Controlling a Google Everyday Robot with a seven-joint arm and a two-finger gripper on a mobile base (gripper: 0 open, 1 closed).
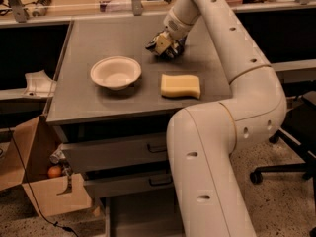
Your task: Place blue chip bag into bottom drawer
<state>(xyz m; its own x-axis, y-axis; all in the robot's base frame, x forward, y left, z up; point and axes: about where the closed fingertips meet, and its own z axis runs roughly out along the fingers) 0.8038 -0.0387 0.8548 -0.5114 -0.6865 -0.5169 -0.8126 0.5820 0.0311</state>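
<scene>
Nearest, low in the camera view: bottom drawer point(138, 215) pulled out, flat grey floor showing, white arm point(207, 147) crossing its right side. Above it, two handled drawers point(118, 153). Up on the grey table point(79, 100): white bowl point(115, 72) at left, yellow sponge point(180, 86) at right, apart. Farther back, beyond the sponge: gripper point(165, 46) down at the tabletop, on the blue chip bag point(151, 46), dark foil poking out leftward. Clamped on the bag or merely touching: cannot tell.

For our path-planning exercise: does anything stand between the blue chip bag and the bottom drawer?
The hand is at the blue chip bag, far back on the table. The yellow sponge lies between it and the front edge; the bottom drawer stands open below.
</scene>
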